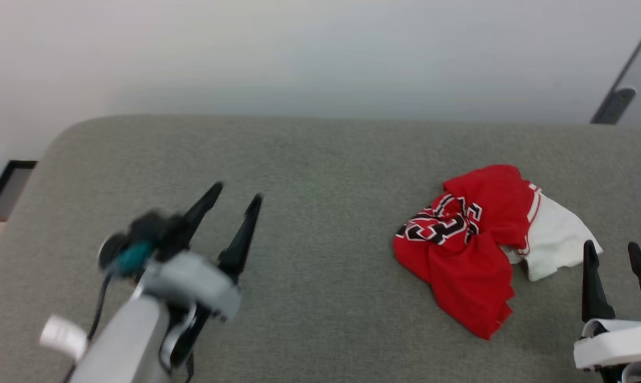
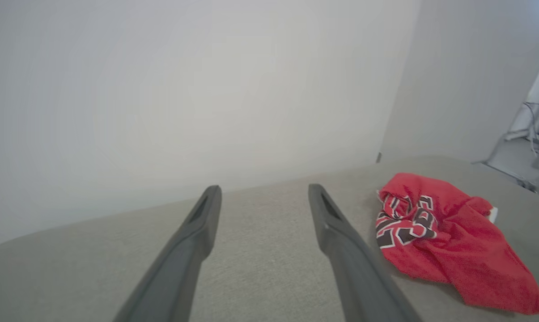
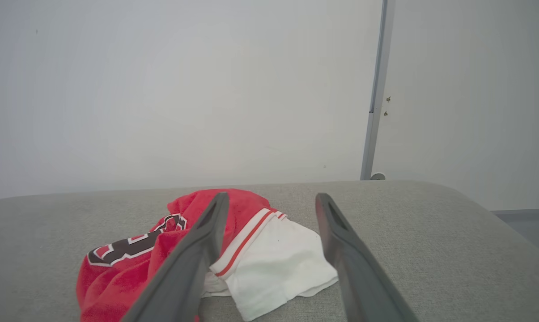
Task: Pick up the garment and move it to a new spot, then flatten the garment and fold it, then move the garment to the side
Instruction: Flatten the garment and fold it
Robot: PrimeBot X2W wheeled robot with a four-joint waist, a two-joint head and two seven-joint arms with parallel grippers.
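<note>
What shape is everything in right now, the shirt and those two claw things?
garment: crumpled in a heap on the grey surface, held by nothing.
left gripper: open, empty, well apart from the garment.
right gripper: open, empty, close beside the garment.

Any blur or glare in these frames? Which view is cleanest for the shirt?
Head view: the left gripper is smeared by blur, while the garment and right gripper are fairly crisp. Left wrist view: soft overall, with the lettering slightly smeared. Right wrist view: the sharpest, and the weave of the grey surface is readable. All three: flat diffuse light, no glare, faint shadows.
</note>
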